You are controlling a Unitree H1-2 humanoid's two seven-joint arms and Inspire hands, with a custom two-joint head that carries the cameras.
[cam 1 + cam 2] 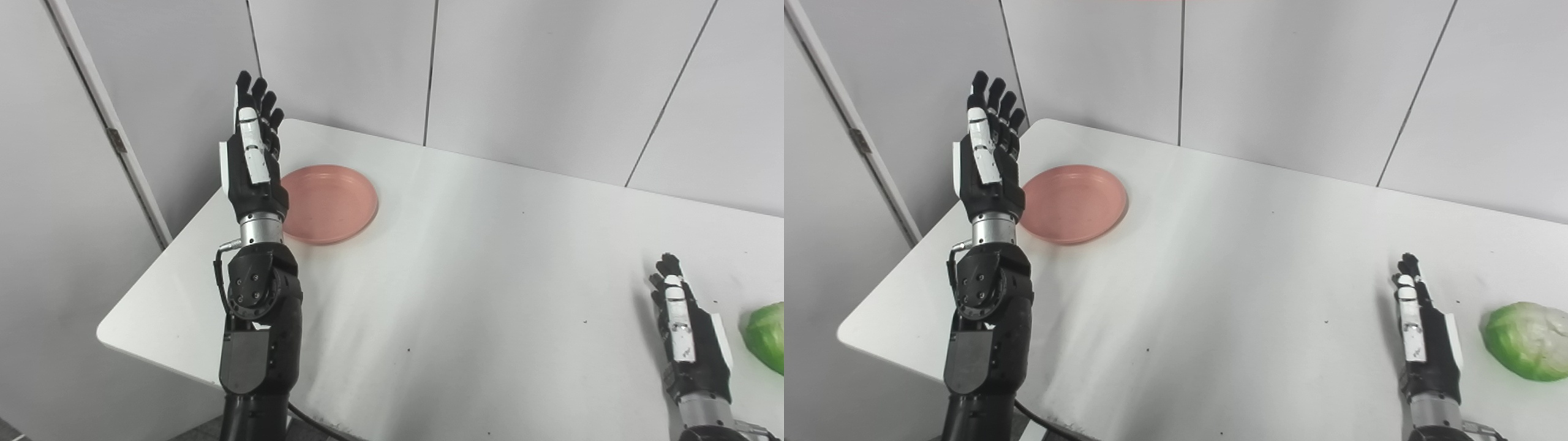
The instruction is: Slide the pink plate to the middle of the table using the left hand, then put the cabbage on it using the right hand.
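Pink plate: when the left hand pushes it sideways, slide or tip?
Probably slides: the pink plate looks shallow and sits flat on the smooth white table. It looks like light plastic, so it may skid or spin under an off-centre push from the left hand.

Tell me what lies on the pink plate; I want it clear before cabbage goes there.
Nothing shows on the round pink plastic plate; only its left rim is covered by the raised left hand.

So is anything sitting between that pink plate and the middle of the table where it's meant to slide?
Nothing visible. The table between the pink plate and its middle shows only tiny dark specks. The left hand is raised beside the plate's left edge, and the cabbage lies far right, beyond the right hand.
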